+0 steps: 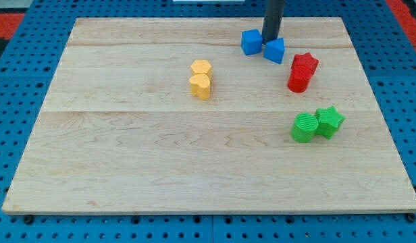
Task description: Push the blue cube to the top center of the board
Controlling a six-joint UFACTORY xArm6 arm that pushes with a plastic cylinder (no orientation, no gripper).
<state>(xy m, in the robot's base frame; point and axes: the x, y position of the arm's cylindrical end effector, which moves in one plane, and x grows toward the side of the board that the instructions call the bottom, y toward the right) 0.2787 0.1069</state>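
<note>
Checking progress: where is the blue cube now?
The blue cube sits near the view's top, right of center, just left of my tip and the other blue block.

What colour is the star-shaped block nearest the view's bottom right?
Green: the green star-shaped block, seen in the camera view, touches a green rounded block.

One raised camera, looking down and across the board

The single view faces the pale wooden surface (194,155) from its near long edge at a steep downward angle, close enough that the board nearly fills the picture; blue perforated matting (19,121) borders it, and the far edge sits near the view's top.
</note>
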